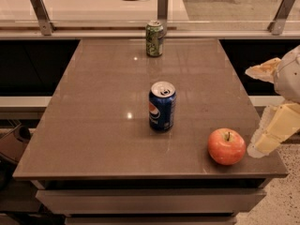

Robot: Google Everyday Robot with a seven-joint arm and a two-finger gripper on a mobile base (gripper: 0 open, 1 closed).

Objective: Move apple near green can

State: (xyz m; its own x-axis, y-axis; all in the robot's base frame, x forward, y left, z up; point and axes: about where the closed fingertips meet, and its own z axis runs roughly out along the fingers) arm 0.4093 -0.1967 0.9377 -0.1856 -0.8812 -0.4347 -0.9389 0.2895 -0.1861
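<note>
Camera view, contents listed left to right, each placed against the blue Pepsi can (upright, tab end up).

1. Metal bracket: far behind the Pepsi can and well to its left, off the table, standing on the pale ledge along the back.
2. Table: brown glossy top, carrying the Pepsi can near its centre.
3. Green can: upright, with a silver top and pale markings. It stands well behind the Pepsi can and a shade to its left, close to the table's far edge.
4. Apple: red-orange with a yellowish patch, short dark stem pointing up. It sits free on the table, in front of the Pepsi can and to its right, near the front right corner. It is well apart from the green can, with the Pepsi can roughly between the two.
5. Gripper: far to the right of the Pepsi can, out past the table's right edge. Its pale yellow fingers are spread apart, one high and one low, and hold nothing. The lower one is just beside the apple.
</note>
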